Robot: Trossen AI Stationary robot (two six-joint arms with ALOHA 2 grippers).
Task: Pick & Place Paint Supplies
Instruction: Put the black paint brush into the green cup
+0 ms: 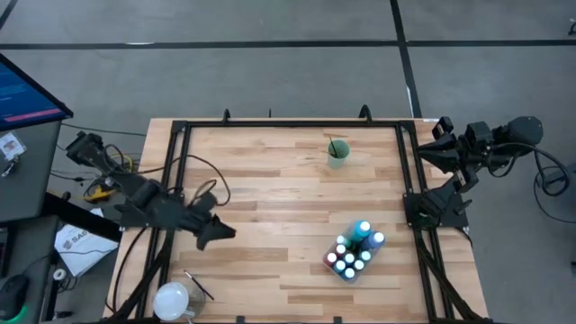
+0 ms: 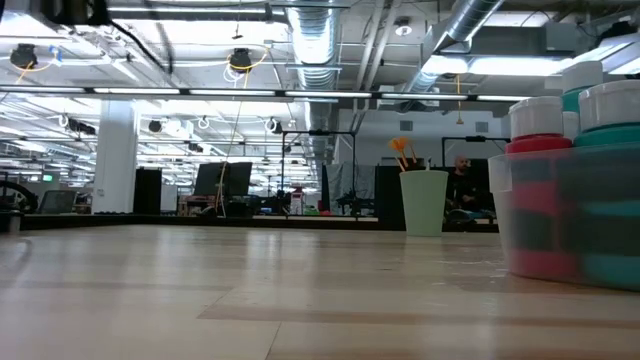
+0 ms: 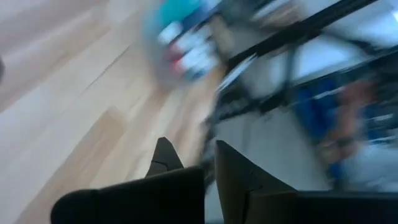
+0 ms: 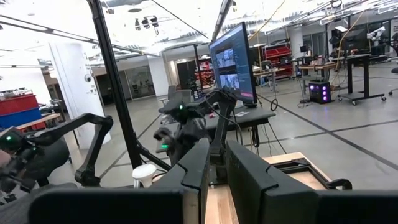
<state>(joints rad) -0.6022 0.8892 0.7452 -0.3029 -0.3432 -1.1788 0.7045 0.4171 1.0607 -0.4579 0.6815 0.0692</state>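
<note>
Left gripper point(image 1: 223, 233), dark two-fingered, hovering over the pale wooden tabletop point(image 1: 270, 171) near its left edge, fingers pressed together on nothing. Right gripper point(image 4: 214, 163) parked beyond the table's right edge, fingers nearly together with a thin gap, nothing between them. Remaining loose supply: one thin dark-handled paintbrush point(image 1: 199, 287) lying flat at about seven o'clock from the left gripper, close by, beside a white round object point(image 1: 171, 300) at the table's near-left corner; long axis running roughly ten o'clock to four o'clock in the high view. Left arm clearly nearer; right arm well apart across the table. Judged next: turning the left wrist so the fingers close across that handle. Small teal, blue and red paint bottles point(image 1: 352, 253) with white caps standing packed upright in a clear plastic tub point(image 2: 565, 225), at about three o'clock from the left gripper, toward the right side. Pale green cup point(image 1: 337, 153) at the far edge, with brush handles upright inside, orange tips showing in the low view.
</note>
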